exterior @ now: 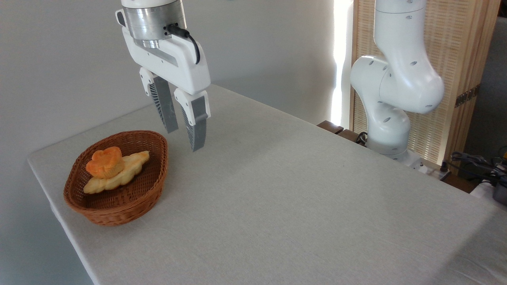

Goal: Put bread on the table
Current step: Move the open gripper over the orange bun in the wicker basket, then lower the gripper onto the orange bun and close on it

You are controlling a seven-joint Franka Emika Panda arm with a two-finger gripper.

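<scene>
The bread (105, 162), a small orange bun with a flower-shaped top, rests on a pale braided pastry (119, 176) inside a brown wicker basket (119, 208) at the left end of the table (285, 198). My gripper (184, 138) hangs in the air above the table, just right of the basket's far rim and higher than the bread. Its two grey fingers (196, 126) point down, stand apart and hold nothing.
The arm's white base column (390, 91) rises at the table's far right edge. Cables and dark objects (481, 166) lie beyond the right corner. A wooden slatted screen (455, 47) stands behind the arm. The table's left edge runs close to the basket.
</scene>
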